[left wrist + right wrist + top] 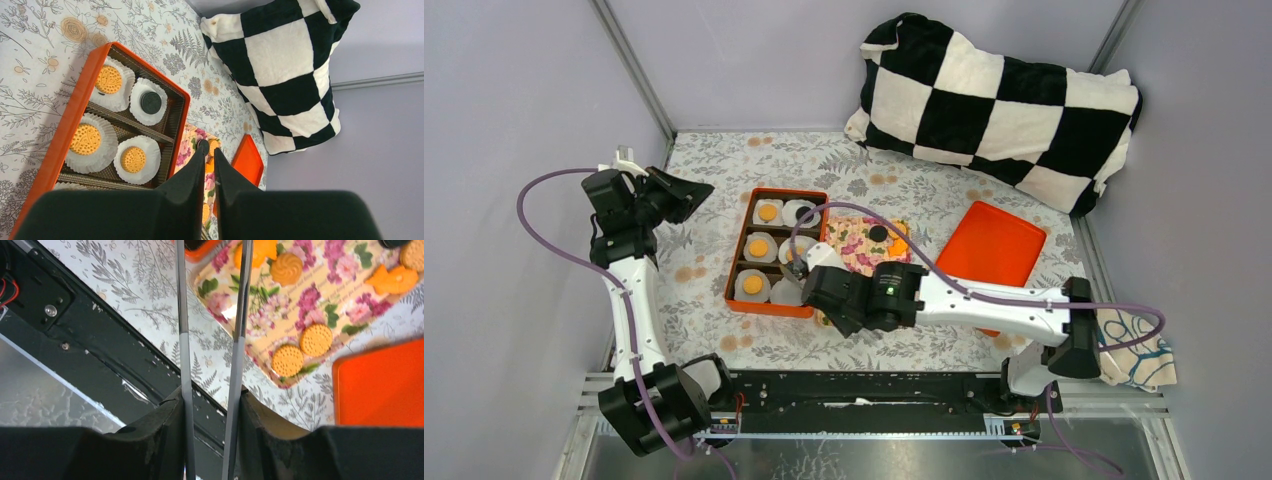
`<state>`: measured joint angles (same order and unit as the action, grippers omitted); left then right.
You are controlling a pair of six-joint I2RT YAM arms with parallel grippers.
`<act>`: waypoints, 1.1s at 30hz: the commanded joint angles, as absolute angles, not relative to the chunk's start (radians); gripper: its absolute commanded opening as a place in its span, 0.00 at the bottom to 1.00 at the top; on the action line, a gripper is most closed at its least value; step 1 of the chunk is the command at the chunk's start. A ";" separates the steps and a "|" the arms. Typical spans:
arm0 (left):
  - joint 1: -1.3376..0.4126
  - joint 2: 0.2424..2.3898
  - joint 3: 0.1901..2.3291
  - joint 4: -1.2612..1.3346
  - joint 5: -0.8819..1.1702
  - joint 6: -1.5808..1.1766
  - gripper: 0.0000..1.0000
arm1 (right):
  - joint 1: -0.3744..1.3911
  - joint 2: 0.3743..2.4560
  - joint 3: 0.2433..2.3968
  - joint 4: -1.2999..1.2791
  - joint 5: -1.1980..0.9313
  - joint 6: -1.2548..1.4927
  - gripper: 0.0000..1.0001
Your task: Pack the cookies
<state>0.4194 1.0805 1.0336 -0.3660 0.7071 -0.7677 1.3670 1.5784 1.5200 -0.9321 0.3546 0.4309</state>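
Golden cookies and one black cookie lie in white paper cups in the orange box. More cookies lie on the floral tray, with a black one at its far end. My right gripper is shut on metal tongs. The tongs reach toward the box's near right side. Their tips are out of the wrist view. My left gripper is shut and empty, raised left of the box. The box also shows in the left wrist view.
An orange lid lies right of the floral tray. A black-and-white checked pillow sits at the back right. A patterned cloth lies by the right arm's base. The black frame rail runs along the near edge.
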 commanded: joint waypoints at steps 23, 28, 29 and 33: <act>0.414 1.074 1.053 -0.371 0.704 -0.726 0.16 | 1.371 1.781 1.510 -0.800 0.418 0.364 0.59; 0.414 1.076 1.051 -0.365 0.706 -0.732 0.16 | 1.371 1.732 1.464 -0.757 0.411 0.378 0.52; 0.414 1.076 1.049 -0.363 0.705 -0.733 0.16 | 1.371 1.720 1.459 -0.750 0.412 0.380 0.49; 0.414 1.077 1.048 -0.360 0.705 -0.736 0.16 | 1.370 1.689 1.440 -0.731 0.427 0.373 0.46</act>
